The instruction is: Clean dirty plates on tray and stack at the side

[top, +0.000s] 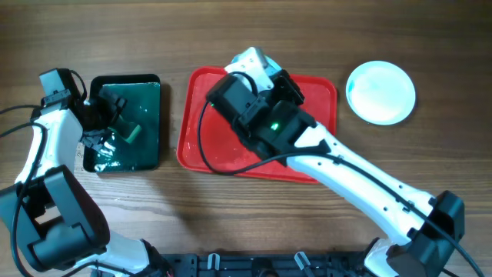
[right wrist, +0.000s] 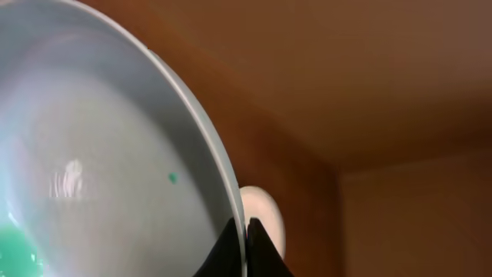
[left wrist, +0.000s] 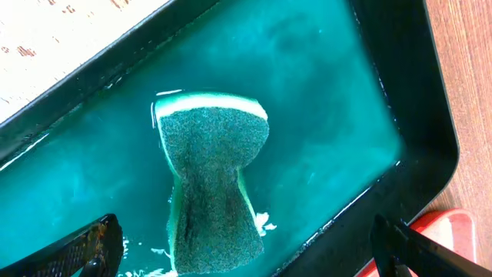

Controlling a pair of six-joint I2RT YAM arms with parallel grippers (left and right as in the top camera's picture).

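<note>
My right gripper (right wrist: 244, 231) is shut on the rim of a pale plate (right wrist: 92, 154) and holds it tilted above the red tray (top: 200, 100). The plate bears a small teal speck and a green smear low on its face. In the overhead view only its white edge (top: 254, 60) shows past the right wrist (top: 257, 92). A second pale plate (top: 380, 92) lies on the table at the right. My left gripper (left wrist: 242, 250) is open, its fingers either side of a green sponge (left wrist: 215, 177).
The sponge lies in teal water in the dark green tray (left wrist: 400, 69) with a black rim, left of the red tray (left wrist: 450, 223). The same green tray (top: 150, 150) shows in the overhead view. The right arm crosses most of the red tray.
</note>
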